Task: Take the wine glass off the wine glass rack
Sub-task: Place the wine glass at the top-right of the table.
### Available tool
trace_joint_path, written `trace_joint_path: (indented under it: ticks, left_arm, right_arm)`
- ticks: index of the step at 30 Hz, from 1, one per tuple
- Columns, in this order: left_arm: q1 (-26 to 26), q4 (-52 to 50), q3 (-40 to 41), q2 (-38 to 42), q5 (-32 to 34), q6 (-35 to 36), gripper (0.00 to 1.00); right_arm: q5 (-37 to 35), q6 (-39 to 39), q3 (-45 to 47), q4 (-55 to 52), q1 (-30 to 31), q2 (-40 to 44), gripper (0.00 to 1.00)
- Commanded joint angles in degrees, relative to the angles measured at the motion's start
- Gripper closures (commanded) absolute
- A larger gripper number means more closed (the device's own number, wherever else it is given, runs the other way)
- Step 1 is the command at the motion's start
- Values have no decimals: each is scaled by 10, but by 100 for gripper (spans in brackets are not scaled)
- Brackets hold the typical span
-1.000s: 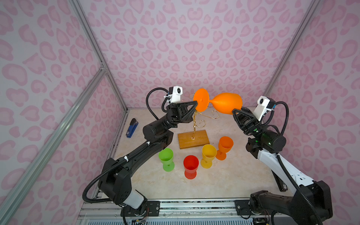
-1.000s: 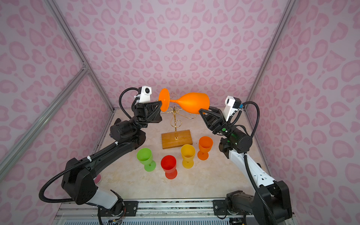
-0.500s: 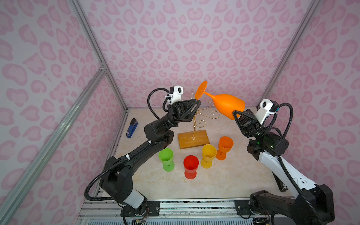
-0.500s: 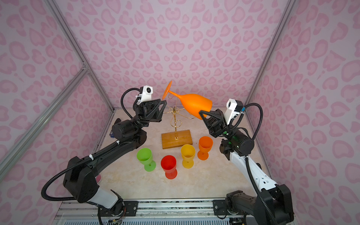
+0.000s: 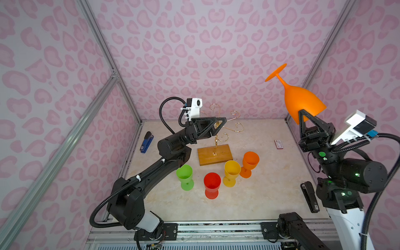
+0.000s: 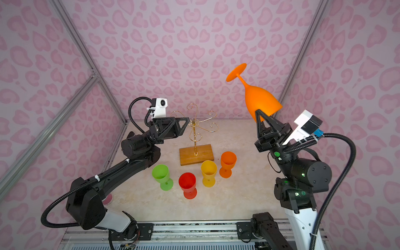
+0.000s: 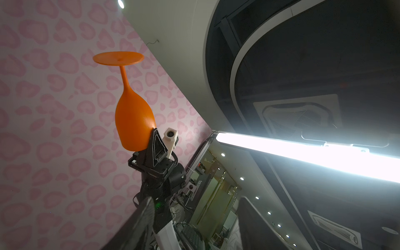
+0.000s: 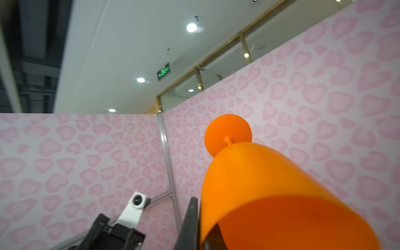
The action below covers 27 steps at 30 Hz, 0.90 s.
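The right gripper (image 5: 303,114) is clamped on the rim of a large orange plastic wine glass (image 5: 299,100), with one finger outside the bowl and one inside. It holds the glass foot-up at the upper right of both top views, well apart from the thin gold wire wine glass rack (image 5: 215,140), which stands on its wooden base at centre frame. The left gripper (image 5: 221,123) is beside the rack's curled arms, jaws wide apart and empty. A green ceiling sign (image 8: 163,71) and the label on a small white card (image 5: 278,144) are too blurred to read.
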<state>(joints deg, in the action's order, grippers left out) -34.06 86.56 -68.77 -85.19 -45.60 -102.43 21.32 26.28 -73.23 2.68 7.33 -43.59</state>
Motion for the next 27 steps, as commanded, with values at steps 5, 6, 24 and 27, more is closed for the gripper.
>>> trace_joint_path:
  ticks: [5,6,24,27]
  left_arm:
    - [16,-164,13,63,-62,192,33]
    - [19,-200,15,75,-63,222,32]
    - [44,-702,14,268,15,605,30]
    - [44,-718,17,276,19,613,30]
  right_arm:
    - [-178,-124,-85,-453,-17,-75,100]
    - [-172,-124,-85,-470,-25,-89,100]
    - [-101,-197,-144,-522,16,-399,100]
    - [-144,-220,-220,-562,43,-486,100]
